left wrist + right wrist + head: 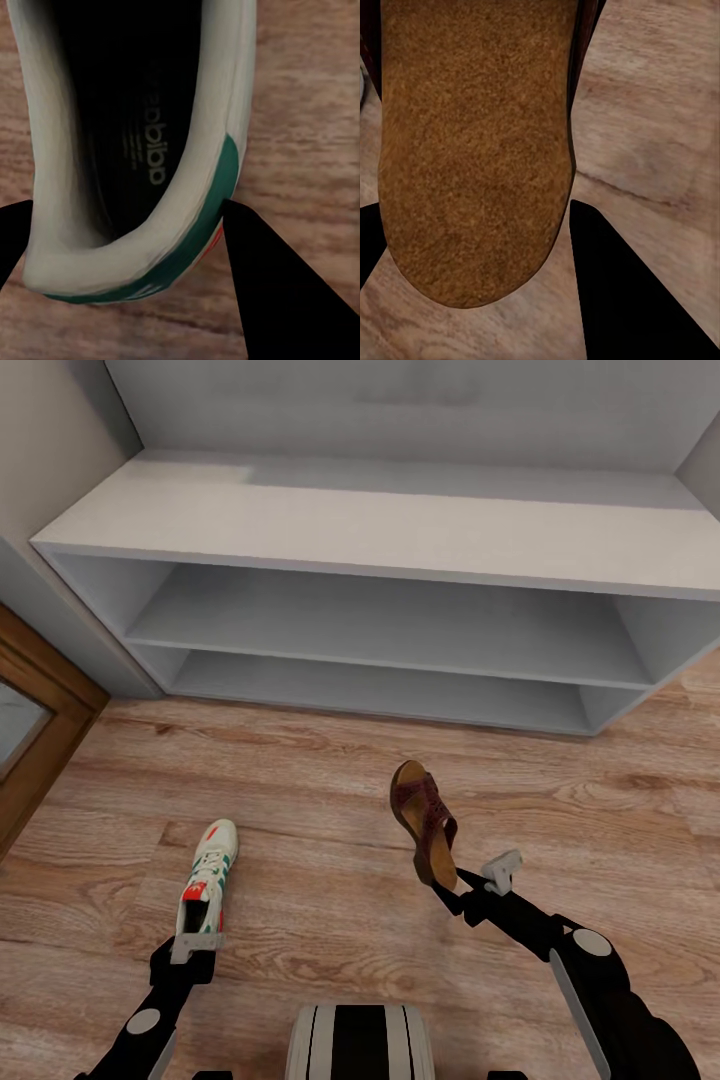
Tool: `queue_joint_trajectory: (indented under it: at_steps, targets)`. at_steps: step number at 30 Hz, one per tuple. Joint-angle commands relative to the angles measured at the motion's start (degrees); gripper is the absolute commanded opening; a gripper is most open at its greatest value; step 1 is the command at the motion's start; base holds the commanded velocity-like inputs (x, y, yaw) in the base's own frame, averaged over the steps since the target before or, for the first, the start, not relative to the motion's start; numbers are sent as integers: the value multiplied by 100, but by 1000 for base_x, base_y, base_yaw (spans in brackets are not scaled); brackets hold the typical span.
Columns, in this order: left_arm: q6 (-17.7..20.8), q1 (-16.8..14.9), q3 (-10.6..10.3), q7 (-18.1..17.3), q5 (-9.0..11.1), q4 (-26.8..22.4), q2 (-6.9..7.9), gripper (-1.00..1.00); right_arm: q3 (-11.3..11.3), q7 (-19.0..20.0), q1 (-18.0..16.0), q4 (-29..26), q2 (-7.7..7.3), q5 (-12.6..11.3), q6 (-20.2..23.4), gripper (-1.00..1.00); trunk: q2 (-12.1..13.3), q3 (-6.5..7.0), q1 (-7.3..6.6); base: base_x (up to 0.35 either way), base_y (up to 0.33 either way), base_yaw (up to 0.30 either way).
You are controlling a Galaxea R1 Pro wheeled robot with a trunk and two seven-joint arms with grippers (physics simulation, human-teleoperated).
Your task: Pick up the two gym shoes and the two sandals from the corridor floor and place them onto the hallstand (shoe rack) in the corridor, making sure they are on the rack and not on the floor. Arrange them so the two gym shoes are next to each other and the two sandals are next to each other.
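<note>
My right claw (468,887) grips the reddish-brown strappy wedge sandal (424,820), left claw (197,945) the white green-striped sneaker (208,877); I hold both low in front of the white two-shelf rack (400,530).

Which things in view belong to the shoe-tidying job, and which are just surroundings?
Belongs to the job:
- gym shoe, heel between the left gripper fingers
- sandal, held tilted by the right gripper
- hallstand, nothing on it
- corridor floor

Just surroundings:
- wooden door frame at the left
- grey wall behind the hallstand
</note>
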Motion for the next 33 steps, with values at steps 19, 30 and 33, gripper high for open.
queue_joint_trajectory:
  at_steps: [19,30,33]
  targets:
    - [-99,8,-13,27,-67,-5,7,-100,-12,28,-2,-10,1,-20,59,-100,-1,-3,-1,0,0,0]
    - [-99,13,-13,20,-67,-21,7,-100,-12,28,-2,-10,1,-20,61,-100,4,86,-11,0,0,0]
    - [-99,11,-13,19,-67,-27,7,-100,-12,28,-2,-10,2,-20,59,-100,8,152,-19,0,0,0]
